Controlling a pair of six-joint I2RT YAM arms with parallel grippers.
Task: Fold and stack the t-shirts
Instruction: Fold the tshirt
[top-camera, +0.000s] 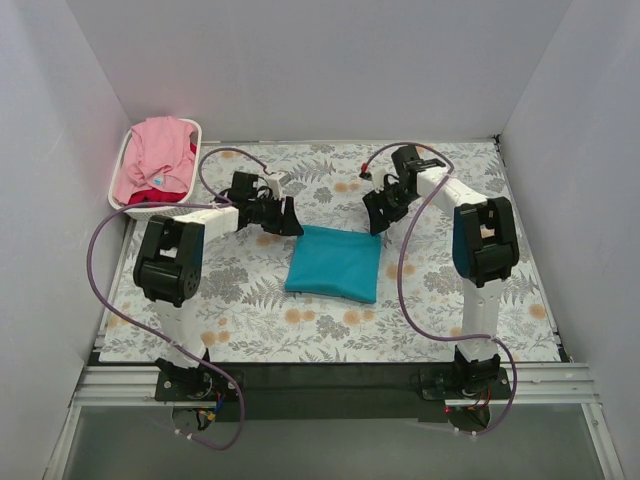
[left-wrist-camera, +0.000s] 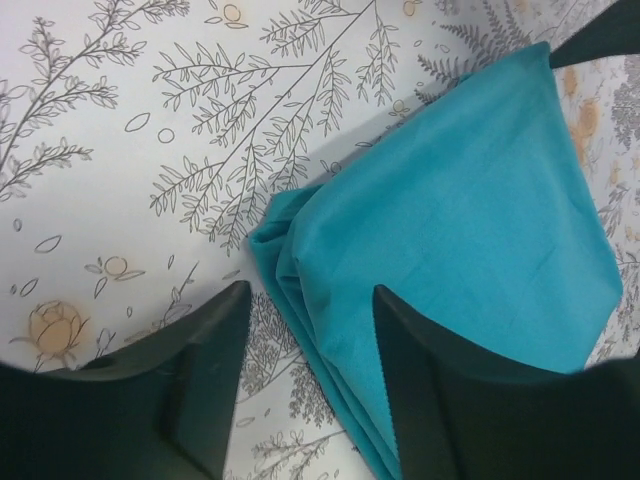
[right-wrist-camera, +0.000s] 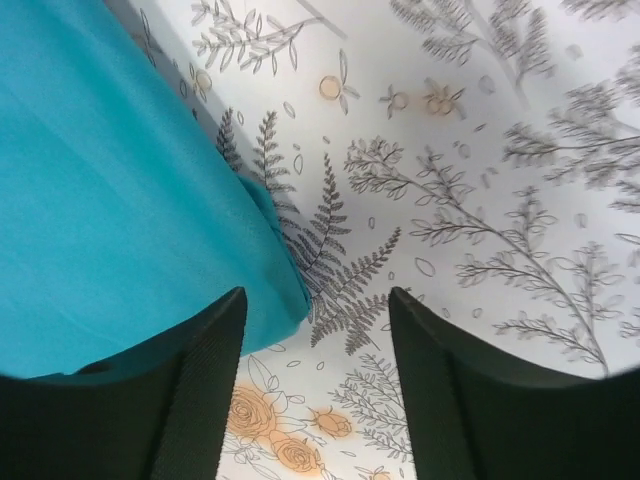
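We've got the teal t-shirt (top-camera: 335, 263) folded into a tidy rectangle, lying flat mid-counter (top-camera: 250, 310), slightly skewed, its layered edges showing at one corner. Back left, the pink t-shirt (top-camera: 158, 155) sits crumpled in the white basket (top-camera: 197, 128), with the red t-shirt (top-camera: 150, 195) peeking out beneath it.

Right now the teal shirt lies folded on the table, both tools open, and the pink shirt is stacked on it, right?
No. The pink shirt is in the white basket at the far left, not on the teal shirt; the top external view shows it. The rest holds.
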